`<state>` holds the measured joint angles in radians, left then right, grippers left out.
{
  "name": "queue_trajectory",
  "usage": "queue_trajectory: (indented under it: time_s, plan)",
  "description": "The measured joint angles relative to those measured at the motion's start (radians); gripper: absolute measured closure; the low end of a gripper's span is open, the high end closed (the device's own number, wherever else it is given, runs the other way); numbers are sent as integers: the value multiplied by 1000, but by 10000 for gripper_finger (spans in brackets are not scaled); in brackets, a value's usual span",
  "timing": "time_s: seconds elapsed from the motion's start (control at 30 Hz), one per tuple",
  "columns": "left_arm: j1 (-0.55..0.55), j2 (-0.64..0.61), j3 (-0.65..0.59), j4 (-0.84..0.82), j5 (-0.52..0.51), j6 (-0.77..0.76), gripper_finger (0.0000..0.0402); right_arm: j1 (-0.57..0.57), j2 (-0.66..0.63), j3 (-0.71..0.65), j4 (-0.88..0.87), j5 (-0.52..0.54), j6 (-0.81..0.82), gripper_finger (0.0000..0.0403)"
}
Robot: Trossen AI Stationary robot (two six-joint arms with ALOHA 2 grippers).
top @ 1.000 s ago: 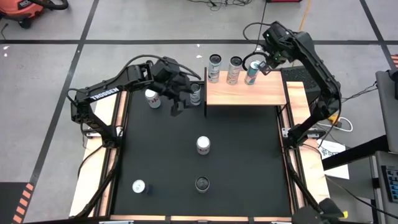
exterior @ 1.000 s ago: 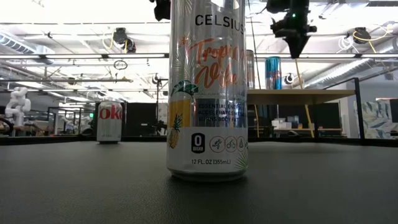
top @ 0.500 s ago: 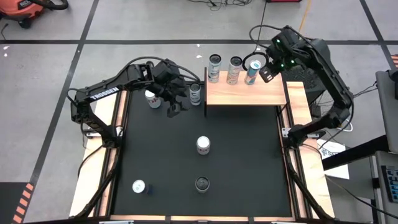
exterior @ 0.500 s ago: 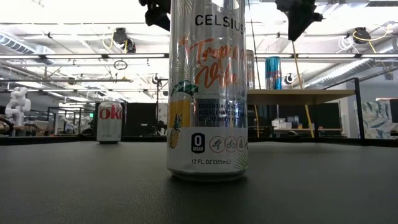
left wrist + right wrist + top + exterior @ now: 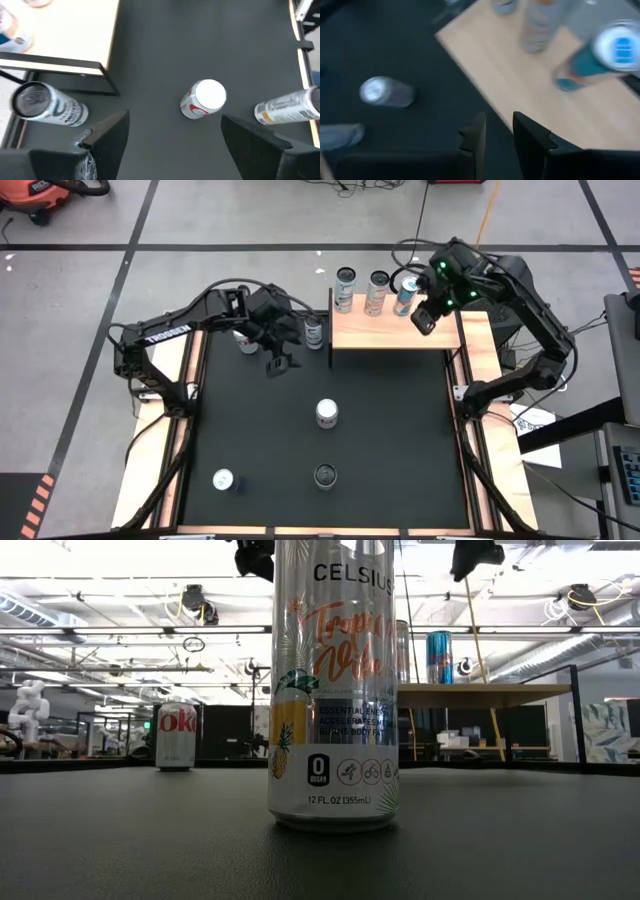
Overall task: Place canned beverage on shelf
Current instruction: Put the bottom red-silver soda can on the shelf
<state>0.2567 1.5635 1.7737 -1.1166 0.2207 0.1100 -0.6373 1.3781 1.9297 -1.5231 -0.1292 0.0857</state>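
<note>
The light-wood shelf (image 5: 395,330) stands at the mat's far right, and three cans stand on their bases along its far edge: a dark-topped one (image 5: 346,288), a pale one (image 5: 377,292) and a teal one (image 5: 404,296). My right gripper (image 5: 422,318) hangs above the shelf, near side of the teal can (image 5: 600,57), empty, its fingers a narrow gap apart (image 5: 499,135). My left gripper (image 5: 278,362) hovers wide open and empty over the mat left of the shelf. A white-topped can (image 5: 204,98) stands beyond its fingers.
More cans stand on the black mat (image 5: 400,440): one by the shelf's left edge (image 5: 314,332), one under my left arm (image 5: 243,340), one mid-mat (image 5: 327,413), a Celsius can (image 5: 333,690) near the front (image 5: 325,475), and one at the near left (image 5: 224,479).
My right gripper has drawn away from the teal can, rising and moving toward the table's near edge over the shelf. The teal can stays upright on the shelf. My left gripper has drifted slightly toward the near edge.
</note>
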Motion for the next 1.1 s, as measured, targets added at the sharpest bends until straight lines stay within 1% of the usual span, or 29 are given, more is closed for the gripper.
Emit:
queue_trajectory:
  time_s: [0.07,0.2,0.33,0.5,0.8,0.97,1.1]
  plan:
    - [-15,0,0,-8,1,0,84,26,0,0,0,-29,1,323]
    - [-42,0,0,-27,2,0,84,86,0,0,0,-31,21,320]
    - [-65,0,0,-27,3,-1,84,146,0,0,0,-30,34,301]
    - [-86,0,0,-21,2,-52,84,220,0,0,0,-30,33,258]
    - [-109,0,0,-20,-1,-54,84,342,12,1,6,-29,36,161]
    - [-109,0,0,-18,-2,-66,84,405,30,1,14,-29,116,116]
    - [-109,0,0,-18,-2,-79,84,451,52,1,25,-29,194,92]
